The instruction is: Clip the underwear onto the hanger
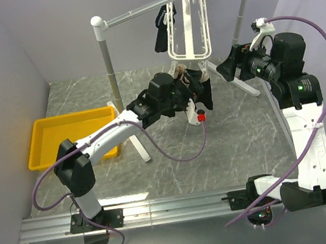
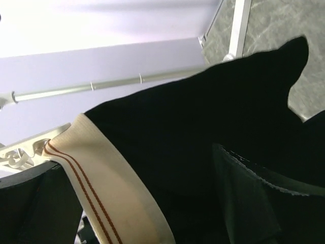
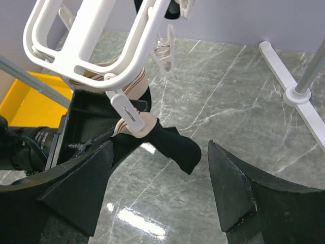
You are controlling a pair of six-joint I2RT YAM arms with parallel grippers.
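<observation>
No legible writing on underwear (image 2: 213, 137).

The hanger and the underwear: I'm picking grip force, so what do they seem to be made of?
The hanger looks like glossy white moulded plastic, with smooth rounded bars that catch highlights. The underwear looks like soft matte black knit cloth that drapes and folds; its tan waistband with two thin red stripes looks like woven elastic.

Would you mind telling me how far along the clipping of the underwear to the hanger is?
Done: the underwear is lifted up to the hanger. The left gripper is open at its waistband at the frame's lower edge, by a clip. That clip grips the waistband. The right gripper is open and empty.
</observation>
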